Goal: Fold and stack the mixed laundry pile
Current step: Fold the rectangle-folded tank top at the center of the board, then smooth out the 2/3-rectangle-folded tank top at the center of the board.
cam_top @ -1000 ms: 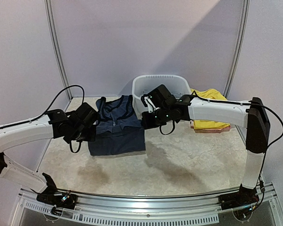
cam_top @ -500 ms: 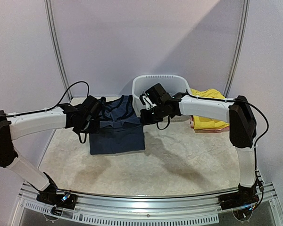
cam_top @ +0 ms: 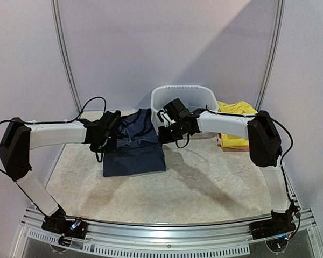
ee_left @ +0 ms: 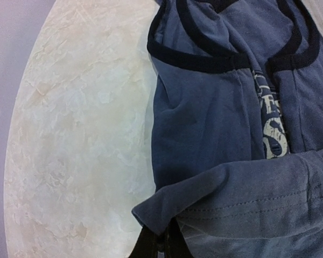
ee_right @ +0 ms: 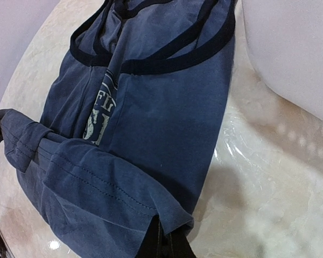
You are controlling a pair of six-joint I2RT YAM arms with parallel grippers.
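Both arms are reaching in over the bench (cam_top: 204,185) and both are on the same piece: the navy tank top (cam_top: 134,153). In the top view it lies flat around 10 o'clock from the bench middle, straps pointing to the back wall at 12.

The left tool (cam_top: 106,141) is at the shirt's 9 o'clock edge. On its wrist cam the dark fingers (ee_left: 151,248) are pinched narrow on a corner of the stitched bottom hem. That hem is doubled up over the lower body of the shirt and covers the bottom of the white chest print (ee_left: 270,123).

The right tool (cam_top: 164,134) is at the 3 o'clock edge doing the same thing. Its jaws are open just a crack on the other hem corner, and the fold line runs across between the two grips.

The white plastic basin (cam_top: 183,95) sits at 12 o'clock, just beside the shirt's right shoulder. From the right wrist it looks close to the fabric, can't tell if it's touching.

The rest of the laundry is over at 2 o'clock, right of the basin: a yellow garment (cam_top: 238,110) lying on top of a reddish garment (cam_top: 242,148) with only a thin edge of the red one showing. No grey trousers that I can make out in any view.
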